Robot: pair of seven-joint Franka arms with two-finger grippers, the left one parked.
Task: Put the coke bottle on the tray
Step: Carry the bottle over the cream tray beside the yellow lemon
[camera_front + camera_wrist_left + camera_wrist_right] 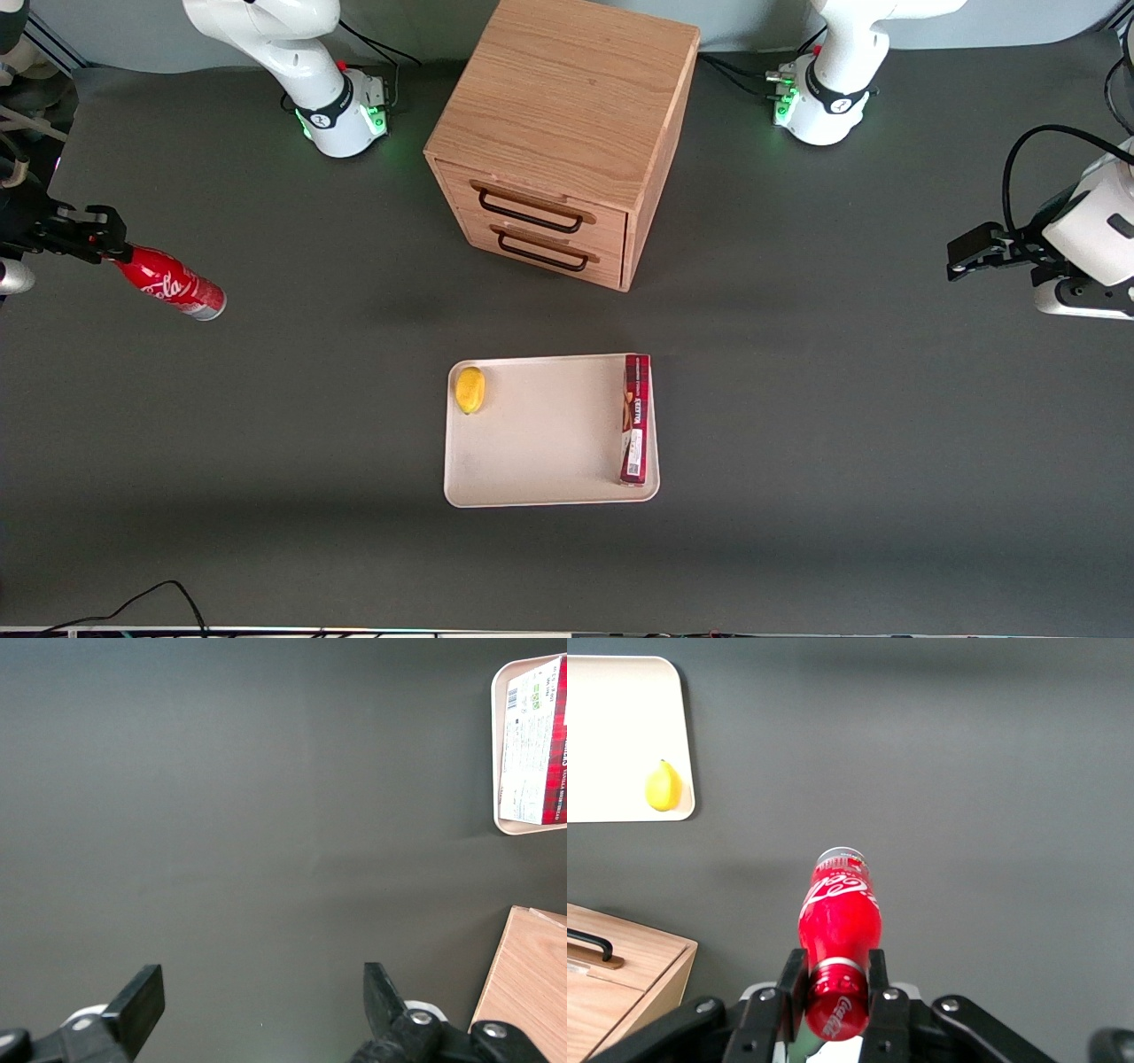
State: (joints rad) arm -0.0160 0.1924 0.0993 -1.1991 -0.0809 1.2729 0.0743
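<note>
Nearest the front camera: cream tray (540,434) with a lemon (469,389) and a long red box (636,418) on it. Farther back, wooden drawer cabinet (560,133). Well off toward the working arm's end of the table, gripper (108,248) pointing down, fingers (792,979) clamped on the neck of the coke bottle (172,283). Bottle raised above the table (842,399), tilted with silvery base lowest, apart from the tray.

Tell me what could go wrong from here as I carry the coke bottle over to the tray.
The hand grips the coke bottle only at its cap end, tilted above the table, so it might pivot or slip. The tray already holds a lemon and a red box; aim for the bare middle, or the bottle may knock one.
</note>
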